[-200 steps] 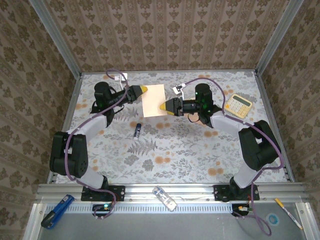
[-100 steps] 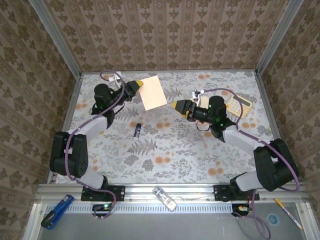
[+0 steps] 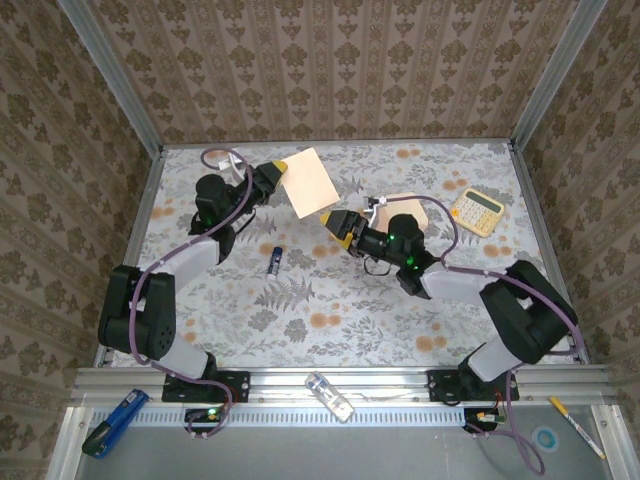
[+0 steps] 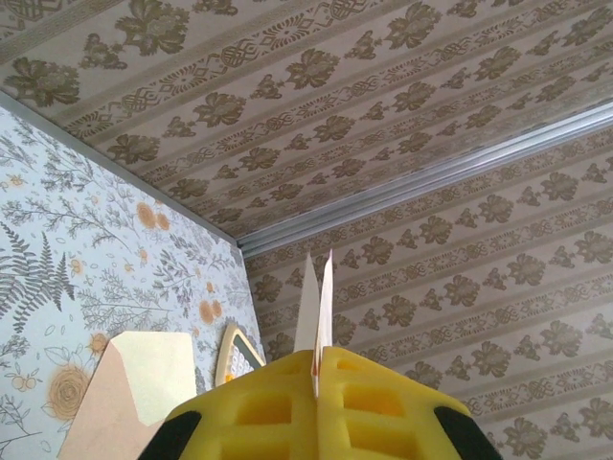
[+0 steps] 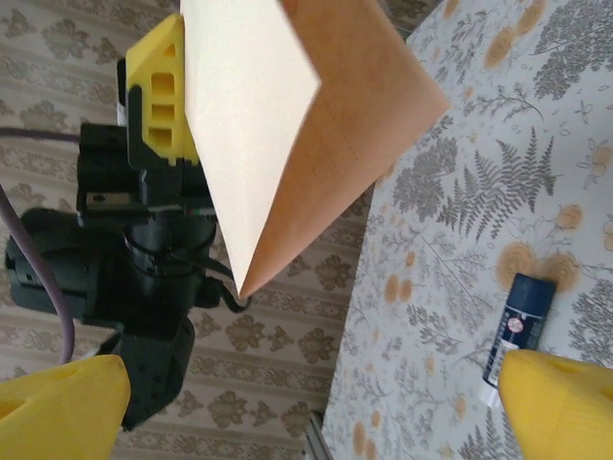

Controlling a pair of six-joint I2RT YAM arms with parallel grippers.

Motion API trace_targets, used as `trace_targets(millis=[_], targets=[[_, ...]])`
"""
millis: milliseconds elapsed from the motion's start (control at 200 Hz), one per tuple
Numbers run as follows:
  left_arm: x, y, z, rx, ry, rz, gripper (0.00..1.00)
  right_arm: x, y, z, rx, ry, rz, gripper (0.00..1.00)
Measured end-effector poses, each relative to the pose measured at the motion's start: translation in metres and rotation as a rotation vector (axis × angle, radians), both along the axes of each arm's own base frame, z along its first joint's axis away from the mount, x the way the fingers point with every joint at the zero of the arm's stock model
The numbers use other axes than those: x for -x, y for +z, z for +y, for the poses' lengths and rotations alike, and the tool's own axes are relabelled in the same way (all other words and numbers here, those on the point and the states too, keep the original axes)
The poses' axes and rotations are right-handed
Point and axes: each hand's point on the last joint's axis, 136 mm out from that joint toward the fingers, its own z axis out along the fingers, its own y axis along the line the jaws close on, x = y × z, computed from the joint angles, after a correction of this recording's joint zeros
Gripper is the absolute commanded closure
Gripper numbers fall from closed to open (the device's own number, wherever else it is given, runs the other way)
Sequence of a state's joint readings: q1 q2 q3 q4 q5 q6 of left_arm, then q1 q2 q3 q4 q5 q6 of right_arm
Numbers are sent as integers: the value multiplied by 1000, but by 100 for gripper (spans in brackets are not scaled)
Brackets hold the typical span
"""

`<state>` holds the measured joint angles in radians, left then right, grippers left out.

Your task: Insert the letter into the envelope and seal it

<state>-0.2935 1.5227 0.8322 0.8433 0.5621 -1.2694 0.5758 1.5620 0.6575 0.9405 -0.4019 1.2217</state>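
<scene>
Left fingers (image 3: 283, 166) clench the letter (image 3: 310, 182) aloft over the table (image 3: 300, 320). Right fingers (image 3: 340, 222) gape just below it. The envelope (image 3: 428, 208) lies beside the right arm. Insertion seems unstarted; next, close the right fingers on the letter and let go with the left.

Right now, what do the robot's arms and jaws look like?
The left arm and right arm share black joints and pale grey links, with a purple cable trailing along each. The jaws are bright yellow blocks with rectangular cut-outs.
</scene>
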Motion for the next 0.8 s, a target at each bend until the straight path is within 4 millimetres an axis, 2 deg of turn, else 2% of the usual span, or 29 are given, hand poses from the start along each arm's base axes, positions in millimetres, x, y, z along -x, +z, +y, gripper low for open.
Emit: trace_targets(millis=[200,395,595,800], targets=[[2,-3,-3,7,7,15,100,-18,-6,14,-61,-17,6,2],[6,3,-5,13,-1,-3,100,-24,18,27,-113,-2,-51,4],[7,2,-5,12,0,-2,100,-30,35,31,-154,-2,-98,12],[8,5,-4,14,0,-10,100,-34,29,32,-168,-9,-88,23]])
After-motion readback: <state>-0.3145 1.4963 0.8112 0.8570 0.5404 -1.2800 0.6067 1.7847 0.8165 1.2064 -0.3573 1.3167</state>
